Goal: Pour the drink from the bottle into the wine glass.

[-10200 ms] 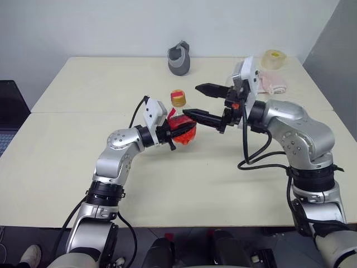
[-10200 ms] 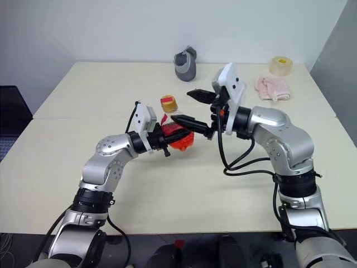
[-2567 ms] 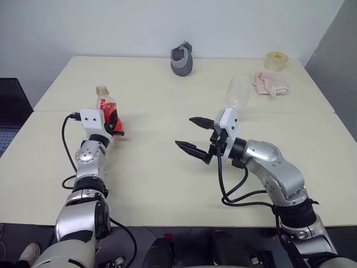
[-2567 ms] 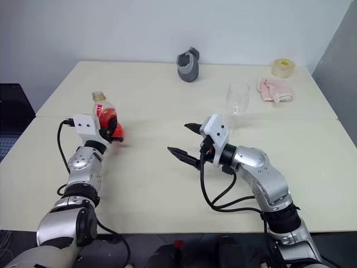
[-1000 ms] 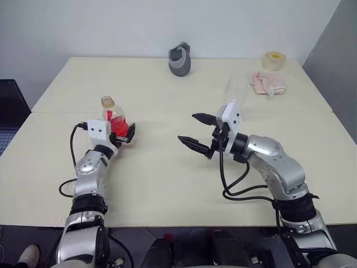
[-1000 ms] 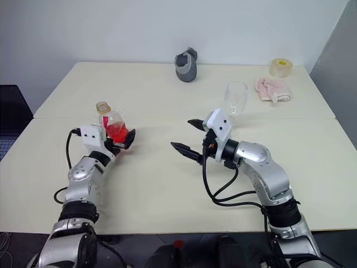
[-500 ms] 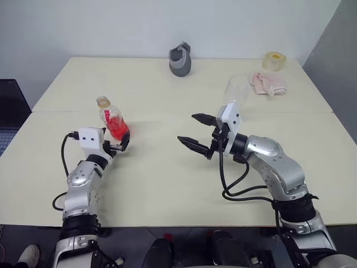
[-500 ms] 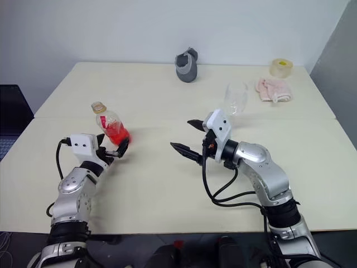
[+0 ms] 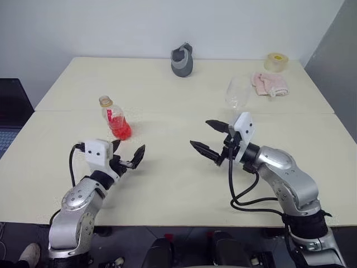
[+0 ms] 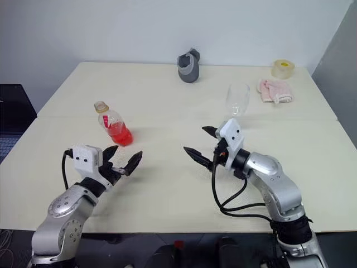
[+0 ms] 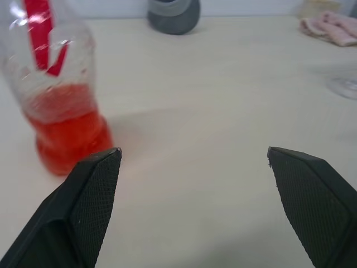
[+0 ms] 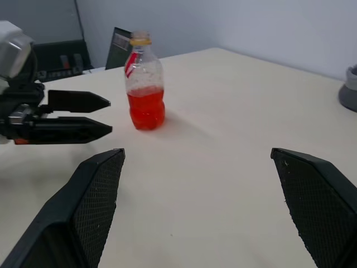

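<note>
One bottle (image 9: pixel 114 118) stands upright on the left half of the table (image 9: pixel 167 167), its long axis vertical, open mouth up, and the red drink (image 9: pixel 121 130) fills only its rounded lower body. Nothing grips it: the left gripper (image 9: pixel 126 155) hovers nearer the robot than the bottle and slightly to its right, apart from it, its two black fingers spread wide and pointing forward. The left wrist view adds what the head views lack: a close look at the bottle's red-and-white label (image 11: pixel 44 33) above the liquid, with the bottle beside one finger and outside the gap. The right wrist view shows the bottle from the opposite side, cap (image 12: pixel 140 39) off, with the left gripper's fingers lying level beside it and a dark screen (image 12: pixel 120 42) beyond the table edge. Farther right and back, the wine glass (image 10: pixel 237 100) stands upright on its foot, bowl clear; whether anything is in it is hard to tell. The right gripper (image 10: pixel 204 143) hangs in front of the glass, jaws wide apart, pointing toward the robot's left, holding nothing. At the far edge sit a grey object (image 9: pixel 182 60), a pink cloth (image 9: pixel 270 83) and a roll of tape (image 9: pixel 275 61).
</note>
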{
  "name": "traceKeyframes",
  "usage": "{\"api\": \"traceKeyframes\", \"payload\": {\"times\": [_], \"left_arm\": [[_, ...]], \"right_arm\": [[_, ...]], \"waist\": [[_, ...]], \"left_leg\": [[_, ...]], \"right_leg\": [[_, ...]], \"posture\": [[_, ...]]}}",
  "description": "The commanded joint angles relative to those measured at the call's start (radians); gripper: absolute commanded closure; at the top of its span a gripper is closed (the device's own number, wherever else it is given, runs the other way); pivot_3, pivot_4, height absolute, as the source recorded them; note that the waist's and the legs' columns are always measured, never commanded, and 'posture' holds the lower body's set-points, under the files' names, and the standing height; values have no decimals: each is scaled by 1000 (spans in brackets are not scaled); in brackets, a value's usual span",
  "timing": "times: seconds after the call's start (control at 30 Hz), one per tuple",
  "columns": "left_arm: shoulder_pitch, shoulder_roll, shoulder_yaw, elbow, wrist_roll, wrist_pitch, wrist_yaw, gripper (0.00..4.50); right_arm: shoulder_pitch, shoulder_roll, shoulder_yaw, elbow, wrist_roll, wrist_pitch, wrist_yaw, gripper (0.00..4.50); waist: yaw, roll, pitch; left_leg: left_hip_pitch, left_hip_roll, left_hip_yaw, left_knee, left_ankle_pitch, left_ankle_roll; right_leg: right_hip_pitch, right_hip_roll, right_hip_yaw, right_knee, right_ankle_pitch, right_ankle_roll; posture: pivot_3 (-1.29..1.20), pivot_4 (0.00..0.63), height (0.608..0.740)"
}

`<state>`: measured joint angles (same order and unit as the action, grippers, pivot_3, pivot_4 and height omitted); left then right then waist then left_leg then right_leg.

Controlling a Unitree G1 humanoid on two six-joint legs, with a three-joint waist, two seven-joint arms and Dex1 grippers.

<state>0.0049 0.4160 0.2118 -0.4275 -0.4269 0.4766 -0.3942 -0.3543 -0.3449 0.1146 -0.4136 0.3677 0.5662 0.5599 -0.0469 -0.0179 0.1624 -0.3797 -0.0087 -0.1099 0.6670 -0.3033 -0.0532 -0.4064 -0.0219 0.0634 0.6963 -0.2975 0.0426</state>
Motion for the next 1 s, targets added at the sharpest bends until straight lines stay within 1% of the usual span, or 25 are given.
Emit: {"api": "traceKeyframes", "payload": {"times": [0.03, 0.17, 0.33, 0.43, 0.53, 0.63, 0.8, 1.0], "left_arm": [[-53, 33, -25, -58, -42, 27, -51, 8], [-71, 57, -60, -67, -93, 76, -115, 8], [-55, 92, -78, -105, -148, 98, -196, 8], [-52, 128, -80, -113, -156, 76, -256, 8], [-80, 157, -70, -100, -183, 72, -305, 8], [-97, 169, -74, -94, -191, 74, -323, 8], [-126, 208, -81, -104, -231, 93, -376, 8], [-177, 198, -91, -53, -203, 74, -365, 8]], "right_arm": [[-14, 0, -32, -11, -51, -8, -77, 0], [-23, 3, -15, 37, -118, -22, -130, 0], [-37, 47, -19, 101, -176, -35, -210, 0], [-56, 60, -32, 148, -214, -51, -249, 0], [-76, 71, -58, 204, -238, -58, -293, 0], [-88, 83, -74, 238, -242, -64, -308, 0], [-145, 145, -114, 375, -238, -91, -366, 0], [-228, 197, -138, 564, -267, -169, -441, 0]], "waist": [[1, 0, 0], [-3, 0, 0], [-5, 0, 0], [-5, 0, 0], [-4, 0, 0], [-5, 0, 0], [-10, 0, 0], [-10, 0, 0]], "left_leg": [[0, 0, 0, 0, 0, 0], [0, 0, 1, 0, 1, -1], [1, 1, 1, -1, 1, -2], [0, 0, 2, -1, 1, -2], [1, 0, 2, -1, 1, -2], [0, 0, 2, -1, 1, -2], [1, 0, 2, -2, 1, -2], [1, 0, 3, -2, 1, -2]], "right_leg": [[0, 0, 0, 0, 0, 0], [0, 2, 1, 0, 0, 0], [0, 2, 1, 0, 0, 0], [0, 2, 1, 0, 0, 0], [0, 2, 1, 0, 0, 0], [0, 2, 1, -1, 0, 0], [0, 2, 2, 0, 0, 0], [0, 3, 2, 0, 0, 0]], "posture": [[0, 150, 740], [0, 150, 740], [0, 150, 740], [0, 150, 740], [0, 150, 740], [0, 150, 740], [0, 150, 740], [0, 150, 740]]}}
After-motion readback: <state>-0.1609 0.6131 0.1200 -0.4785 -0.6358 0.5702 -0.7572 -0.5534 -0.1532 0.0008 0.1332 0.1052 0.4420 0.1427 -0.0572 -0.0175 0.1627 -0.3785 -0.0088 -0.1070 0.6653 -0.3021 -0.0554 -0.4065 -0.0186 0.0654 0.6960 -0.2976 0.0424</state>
